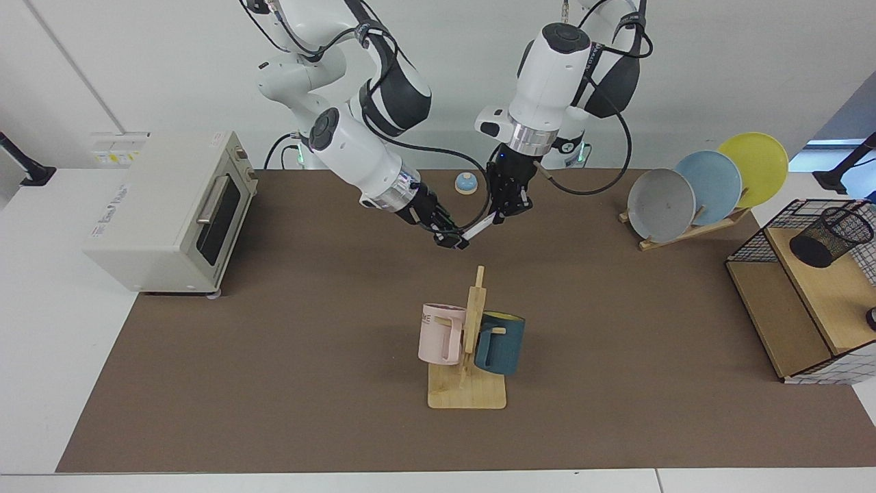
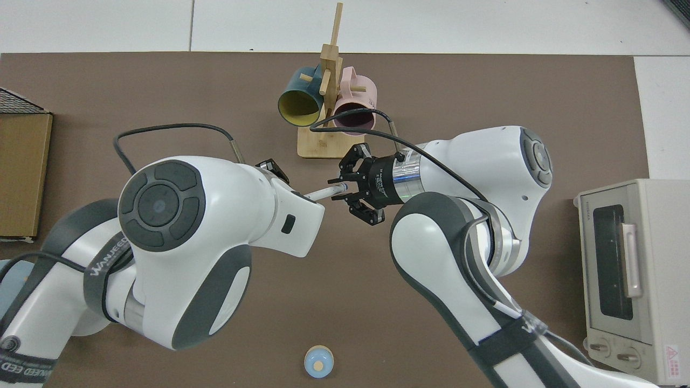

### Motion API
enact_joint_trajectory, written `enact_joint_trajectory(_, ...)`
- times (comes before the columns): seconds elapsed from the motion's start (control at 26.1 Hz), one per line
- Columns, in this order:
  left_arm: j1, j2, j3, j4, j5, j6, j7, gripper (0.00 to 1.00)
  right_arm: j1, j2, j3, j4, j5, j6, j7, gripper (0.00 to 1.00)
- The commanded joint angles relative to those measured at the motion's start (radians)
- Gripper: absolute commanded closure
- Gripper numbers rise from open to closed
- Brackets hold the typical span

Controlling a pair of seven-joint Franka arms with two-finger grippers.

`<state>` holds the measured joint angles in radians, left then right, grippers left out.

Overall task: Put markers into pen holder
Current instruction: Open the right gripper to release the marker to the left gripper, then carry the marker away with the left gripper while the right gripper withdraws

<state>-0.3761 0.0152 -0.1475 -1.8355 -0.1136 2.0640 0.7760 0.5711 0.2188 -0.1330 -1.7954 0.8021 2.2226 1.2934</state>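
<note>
1. Toaster oven [image 1: 164,212]: side lettering unreadable.
2. Right gripper [image 1: 452,239]: fingers opening to release marker [image 1: 479,229], above the mat [image 1: 274,383].
3. Left gripper [image 1: 508,212]: fingers closed on marker's other end.
4. Pen holder [image 1: 830,237]: 3 o'clock, in basket [image 1: 753,248].

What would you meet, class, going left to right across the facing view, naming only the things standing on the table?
Toaster oven → mug rack with its pink and blue mugs → plate rack with three plates → wire basket holding the pen holder.
</note>
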Motion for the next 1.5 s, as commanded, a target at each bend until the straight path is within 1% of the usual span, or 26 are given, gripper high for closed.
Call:
enact_joint_trajectory(0.0,0.000,0.003,0.005,0.008,0.006,-0.039,0.002,1.00,0.003,-0.007,-0.004,0.002,-0.015,0.015,0.007,0.00)
enact_joint_trajectory(0.12,0.008,0.000,0.017,0.010,0.006,-0.083,0.002,1.00,0.000,-0.021,-0.005,0.001,-0.050,0.008,0.004,0.00)
enact_joint_trajectory(0.15,0.014,0.000,0.020,0.010,0.008,-0.099,0.005,1.00,0.000,-0.025,-0.005,0.001,-0.073,0.003,0.004,0.00)
enact_joint_trajectory(0.23,0.038,0.000,0.023,0.013,0.008,-0.126,0.006,1.00,-0.002,-0.038,-0.005,0.001,-0.139,-0.008,0.003,0.00)
enact_joint_trajectory(0.35,0.078,-0.001,0.023,0.015,0.008,-0.157,0.009,1.00,0.001,-0.062,-0.004,0.001,-0.260,-0.031,-0.019,0.00)
enact_joint_trajectory(0.42,0.115,-0.003,0.023,0.015,0.008,-0.182,0.022,1.00,-0.005,-0.087,-0.004,-0.002,-0.335,-0.053,-0.043,0.00)
enact_joint_trajectory(0.58,0.166,-0.004,0.023,0.015,0.008,-0.205,0.034,1.00,-0.016,-0.122,-0.017,-0.002,-0.428,-0.112,-0.144,0.00)
enact_joint_trajectory(0.69,0.203,-0.006,0.026,0.015,0.014,-0.248,0.031,1.00,-0.052,-0.144,-0.017,-0.002,-0.483,-0.146,-0.233,0.00)
enact_joint_trajectory(0.84,0.262,-0.014,0.025,0.016,0.098,-0.287,0.032,1.00,-0.098,-0.170,-0.017,-0.002,-0.561,-0.188,-0.382,0.00)
enact_joint_trajectory(1.04,0.345,-0.015,0.025,0.059,0.210,-0.357,0.043,1.00,-0.152,-0.188,-0.017,-0.001,-0.705,-0.228,-0.613,0.00)
enact_joint_trajectory(1.11,0.364,-0.017,0.026,0.076,0.242,-0.370,0.084,1.00,-0.178,-0.191,-0.017,-0.001,-0.730,-0.232,-0.686,0.00)
enact_joint_trajectory(1.19,0.387,-0.017,0.026,0.090,0.284,-0.381,0.152,1.00,-0.204,-0.197,-0.019,-0.001,-0.738,-0.238,-0.762,0.00)
enact_joint_trajectory(1.3,0.439,-0.009,0.026,0.122,0.351,-0.401,0.239,1.00,-0.244,-0.199,-0.020,0.001,-0.762,-0.248,-0.883,0.00)
enact_joint_trajectory(1.46,0.514,0.003,0.026,0.156,0.417,-0.417,0.409,1.00,-0.293,-0.208,-0.020,0.001,-0.820,-0.250,-1.031,0.00)
